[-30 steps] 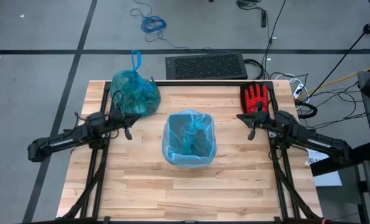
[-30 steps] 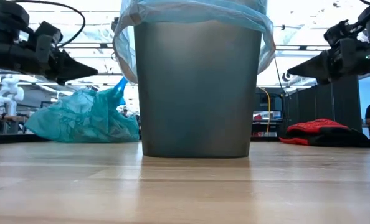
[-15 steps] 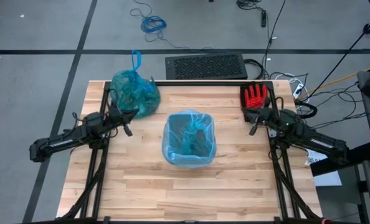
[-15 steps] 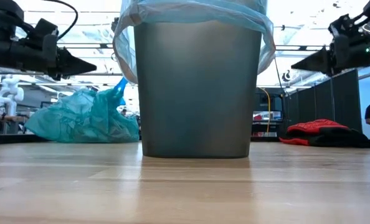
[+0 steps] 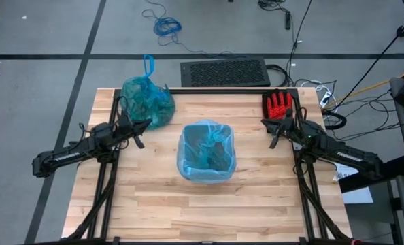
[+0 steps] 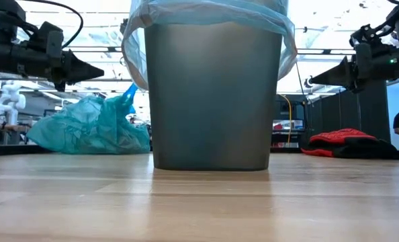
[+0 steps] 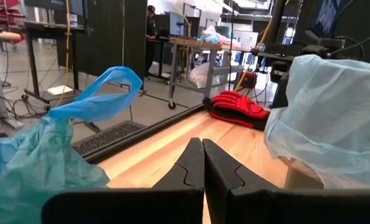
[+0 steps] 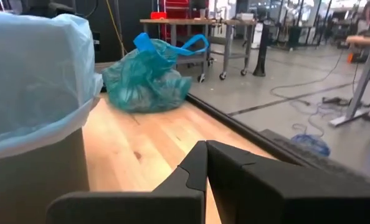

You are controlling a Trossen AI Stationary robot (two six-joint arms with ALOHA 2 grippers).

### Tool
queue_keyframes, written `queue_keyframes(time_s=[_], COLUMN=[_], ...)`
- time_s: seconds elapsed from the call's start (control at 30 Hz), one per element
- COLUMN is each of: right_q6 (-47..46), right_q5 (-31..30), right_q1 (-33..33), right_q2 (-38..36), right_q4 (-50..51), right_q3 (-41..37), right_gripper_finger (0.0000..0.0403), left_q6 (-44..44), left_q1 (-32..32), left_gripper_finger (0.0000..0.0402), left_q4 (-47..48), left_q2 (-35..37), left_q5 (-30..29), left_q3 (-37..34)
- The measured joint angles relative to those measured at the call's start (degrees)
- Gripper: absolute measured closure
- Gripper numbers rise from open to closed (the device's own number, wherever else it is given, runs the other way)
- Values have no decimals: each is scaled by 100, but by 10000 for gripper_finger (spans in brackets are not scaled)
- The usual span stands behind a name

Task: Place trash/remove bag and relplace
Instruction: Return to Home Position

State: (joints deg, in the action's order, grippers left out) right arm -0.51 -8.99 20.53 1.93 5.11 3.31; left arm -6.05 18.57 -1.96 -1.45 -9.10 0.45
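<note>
– Teal-green crinkly plastic bin liner (image 5: 147,102), gathered into a full bundle with a loop sticking up, lies on my light wooden table (image 5: 188,204). It's at about eleven o'clock from the grey plastic bin (image 6: 213,101) and well apart from it. I'm reading the clock on the overhead view, twelve at the far edge
– And the replacement?
– Paler sky-blue plastic bag (image 5: 207,151) sits inside the bin at table centre, its edge folded down over the rim on every side I can see
– So which step are you on?
– By my reckoning the swap is done and I've parked the arms. My left gripper (image 6: 97,70) hangs at nine o'clock of the bin, clear of it, fingers pinched together on nothing. My right gripper (image 6: 314,81) is at three o'clock, likewise clenched and empty, near the red rubber-ribbed glove (image 5: 278,105) lying at two o'clock
– What does the next move need?
– No grasp at all, I'd say. I only have to keep both arms at rest. The left tip needs to keep off the teal bundle close by, and the right needs to stay off the glove, with neither brushing the liner's overhang
</note>
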Motion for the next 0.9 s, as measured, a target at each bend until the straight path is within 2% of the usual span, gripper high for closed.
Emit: queue_keyframes(time_s=[0.3,0.9], right_q6=[-972,-933], right_q5=[8,8], right_q1=[-2,-2], right_q2=[29,29], right_q4=[-14,-12], right_q3=[0,0], right_gripper_finger=[403,403], left_q6=[48,48], left_q1=[0,0], left_gripper_finger=[402,402], left_q4=[-7,-8], left_q2=[-1,0], left_q5=[0,0], left_q3=[0,0])
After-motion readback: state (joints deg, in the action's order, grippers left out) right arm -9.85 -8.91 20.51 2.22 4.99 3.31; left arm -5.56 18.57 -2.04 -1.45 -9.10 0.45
